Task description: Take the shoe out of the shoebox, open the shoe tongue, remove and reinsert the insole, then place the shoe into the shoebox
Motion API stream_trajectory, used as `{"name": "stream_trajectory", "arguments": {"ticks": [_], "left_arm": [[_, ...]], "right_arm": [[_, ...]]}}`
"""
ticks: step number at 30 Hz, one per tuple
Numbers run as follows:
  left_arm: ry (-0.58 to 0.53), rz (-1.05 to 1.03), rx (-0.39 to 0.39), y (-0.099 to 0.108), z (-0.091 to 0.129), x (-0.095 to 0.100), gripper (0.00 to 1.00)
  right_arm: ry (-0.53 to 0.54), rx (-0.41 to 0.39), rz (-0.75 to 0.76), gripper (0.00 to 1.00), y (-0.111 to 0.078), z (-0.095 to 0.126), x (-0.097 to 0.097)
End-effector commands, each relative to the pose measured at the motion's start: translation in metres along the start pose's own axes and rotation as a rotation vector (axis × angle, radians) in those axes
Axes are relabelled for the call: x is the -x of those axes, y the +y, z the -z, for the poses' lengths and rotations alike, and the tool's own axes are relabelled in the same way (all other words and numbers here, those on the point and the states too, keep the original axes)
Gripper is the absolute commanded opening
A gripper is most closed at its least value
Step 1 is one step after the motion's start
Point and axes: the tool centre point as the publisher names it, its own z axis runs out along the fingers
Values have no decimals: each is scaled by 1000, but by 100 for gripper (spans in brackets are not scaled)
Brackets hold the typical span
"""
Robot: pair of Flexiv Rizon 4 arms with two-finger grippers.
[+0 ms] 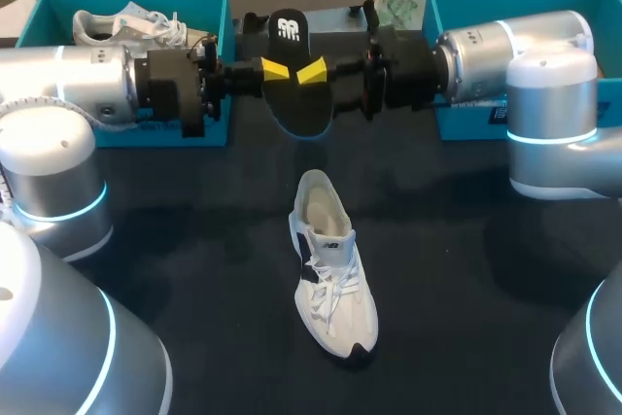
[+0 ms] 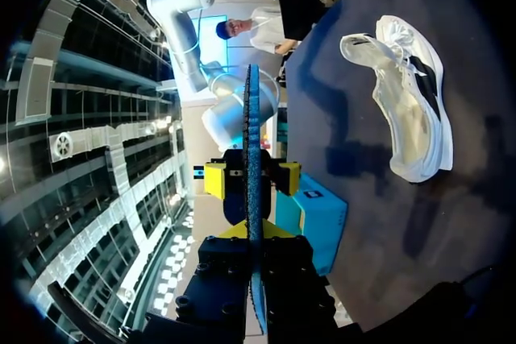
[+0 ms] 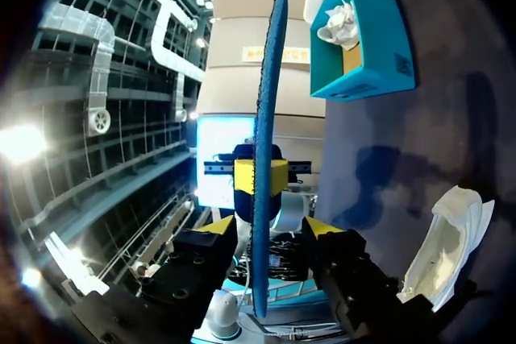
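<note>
The left end effector (image 2: 254,235) pinches the black insole (image 1: 296,109) flat over the far counter (image 1: 466,289), while the right end effector (image 3: 270,231) straddles it spread, probably for a handover above the white sneaker (image 1: 330,279) lying near-centre.

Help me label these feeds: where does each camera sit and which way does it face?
Head: above and behind, facing down on the table; left hand and right hand meet at the insole.
Left wrist: on the left arm, looking along its hand toward the right hand.
Right wrist: mirrored, facing the left hand.
Shared: both wrist views show the insole edge-on and the white shoe.
</note>
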Motion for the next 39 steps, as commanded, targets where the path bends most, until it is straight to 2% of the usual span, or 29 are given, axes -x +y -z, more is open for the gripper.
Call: {"name": "stream_trajectory", "arguments": {"ticks": [1, 15, 23, 39], "left_arm": [[-1, 1, 6, -1, -3, 0, 0], [0, -2, 6, 0, -4, 0, 0], [-4, -9, 7, -2, -5, 0, 0], [0, -15, 3, -3, -5, -1, 0]], "right_arm": [[-4, 5, 1, 47, -2, -2, -1], [-12, -9, 1, 38, 2, -5, -2], [-6, -6, -2, 27, 2, -6, 0], [-2, -8, -8, 22, 3, -3, 2]]}}
